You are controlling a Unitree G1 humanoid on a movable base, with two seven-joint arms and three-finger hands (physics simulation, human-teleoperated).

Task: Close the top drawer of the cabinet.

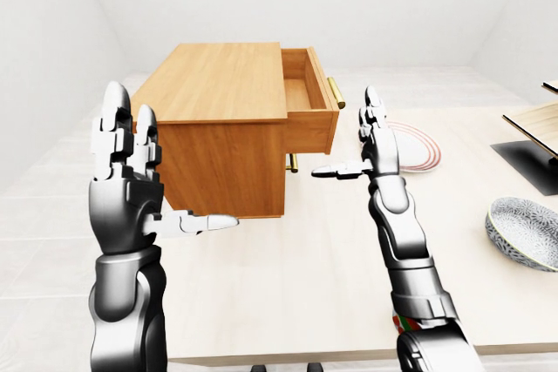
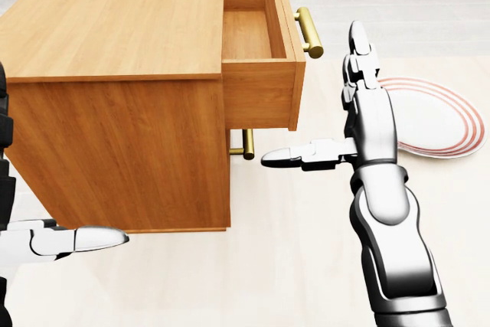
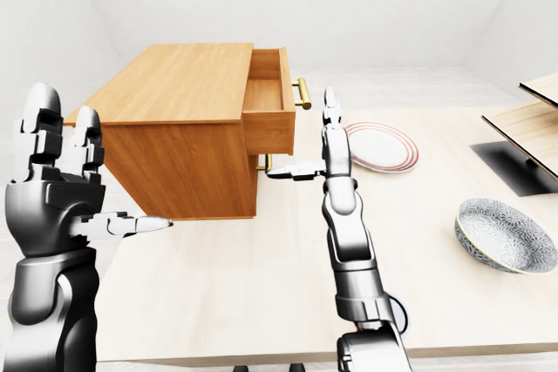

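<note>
Top drawer [image 2: 260, 74] standing open; right robot hand [image 2: 337, 112] being held beside front, fingers spread, empty. Risk: thumb being jammed under drawer during push.
</note>
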